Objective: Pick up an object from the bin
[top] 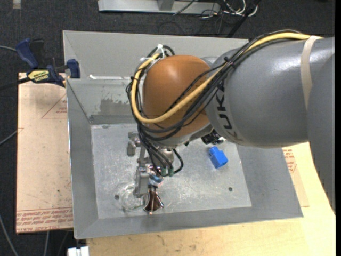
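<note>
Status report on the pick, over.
Gripper low, front of grey metal bin. Small clear glassy object beside it. Small blue block apart, not obstructing.

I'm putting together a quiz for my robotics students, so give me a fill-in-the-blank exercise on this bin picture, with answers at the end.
1. The small block on the floor of the bin, right of the pincer in the view, is ____ in colour.
2. Of that block and the clear thing, the pincer is closer to the ____ one.
3. The domed cover on the arm's wrist is ____ in colour.
4. The arm enters from the view's ____ side.
Missing words: blue; clear; orange; right.
</note>
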`<control>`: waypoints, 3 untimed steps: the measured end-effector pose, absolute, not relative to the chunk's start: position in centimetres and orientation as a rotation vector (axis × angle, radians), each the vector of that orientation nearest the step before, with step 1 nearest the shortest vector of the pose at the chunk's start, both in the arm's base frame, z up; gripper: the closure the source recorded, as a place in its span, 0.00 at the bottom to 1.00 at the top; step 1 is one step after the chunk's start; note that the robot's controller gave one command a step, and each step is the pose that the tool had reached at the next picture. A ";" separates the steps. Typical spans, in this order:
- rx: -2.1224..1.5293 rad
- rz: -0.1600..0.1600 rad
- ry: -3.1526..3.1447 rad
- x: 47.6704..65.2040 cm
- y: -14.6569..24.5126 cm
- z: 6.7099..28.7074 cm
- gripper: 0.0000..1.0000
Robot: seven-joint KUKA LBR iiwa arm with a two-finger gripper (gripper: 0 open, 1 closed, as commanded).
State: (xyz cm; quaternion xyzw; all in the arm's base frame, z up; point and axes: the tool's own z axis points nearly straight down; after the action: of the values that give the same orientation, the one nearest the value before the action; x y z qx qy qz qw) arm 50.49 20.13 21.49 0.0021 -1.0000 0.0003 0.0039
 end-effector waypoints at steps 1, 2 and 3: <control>0.000 -0.002 -3.142 50.7 20.0 21.9 0.00; 0.107 -0.003 -3.144 51.4 16.1 14.4 0.00; 0.532 -0.001 -3.091 52.1 13.5 13.6 0.00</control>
State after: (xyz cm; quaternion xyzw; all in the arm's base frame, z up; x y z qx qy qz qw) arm 52.07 13.53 13.59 0.1697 -0.9855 -0.0004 0.0024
